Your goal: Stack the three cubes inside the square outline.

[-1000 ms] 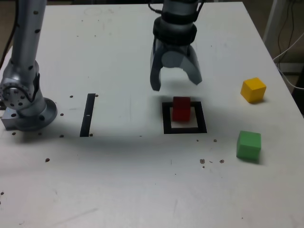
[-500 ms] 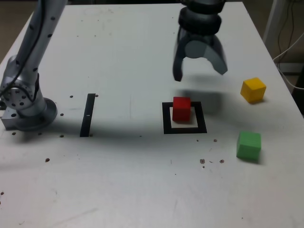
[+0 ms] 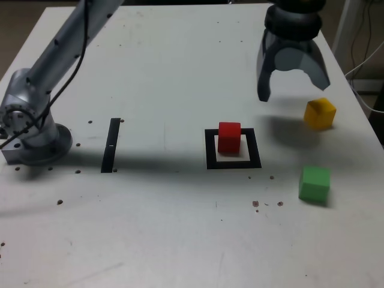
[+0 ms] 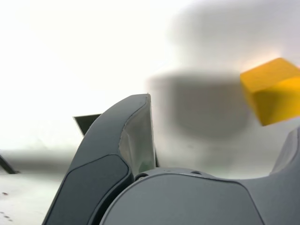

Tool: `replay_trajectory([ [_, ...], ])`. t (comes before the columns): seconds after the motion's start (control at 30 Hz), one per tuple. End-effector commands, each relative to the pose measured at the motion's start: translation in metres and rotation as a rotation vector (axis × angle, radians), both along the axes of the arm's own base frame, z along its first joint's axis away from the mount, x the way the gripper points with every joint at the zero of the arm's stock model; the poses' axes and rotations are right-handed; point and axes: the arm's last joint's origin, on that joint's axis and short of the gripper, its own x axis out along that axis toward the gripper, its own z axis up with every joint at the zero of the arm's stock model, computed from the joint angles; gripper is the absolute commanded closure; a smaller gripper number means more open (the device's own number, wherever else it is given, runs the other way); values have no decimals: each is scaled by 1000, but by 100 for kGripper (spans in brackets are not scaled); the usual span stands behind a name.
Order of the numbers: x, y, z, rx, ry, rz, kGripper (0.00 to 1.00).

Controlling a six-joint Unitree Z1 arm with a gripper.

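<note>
Above the table [image 3: 174,228], near the yellow cube [image 3: 320,114], the gripper [image 3: 295,94] hangs with fingers spread, probably to straddle that block next; the red cube [image 3: 229,138] sits inside the square outline [image 3: 210,162], presumably as the stack's base; the green cube [image 3: 314,183] lies apart.

Wrist view: yellow cube [image 4: 272,91] cut off by edge; black square outline [image 4: 86,123] mostly hidden behind grey fingers [image 4: 110,140].

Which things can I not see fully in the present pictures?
- Wrist view: the yellow cube is cut by the picture edge.
- Wrist view: the black square outline is mostly behind the grey hand; no red cube visible.
- Exterior view: the arm's upper part leaves the picture.
</note>
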Motion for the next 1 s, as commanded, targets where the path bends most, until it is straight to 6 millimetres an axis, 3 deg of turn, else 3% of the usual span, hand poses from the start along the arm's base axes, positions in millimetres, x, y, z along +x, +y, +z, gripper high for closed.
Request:
replay_trajectory([
  [0.0,4,-2,-2,-9,4,18,1],
  [0.5,32,-7,-22,-33,-32,171,0],
  [0.97,51,-5,-51,-66,-38,204,5],
])
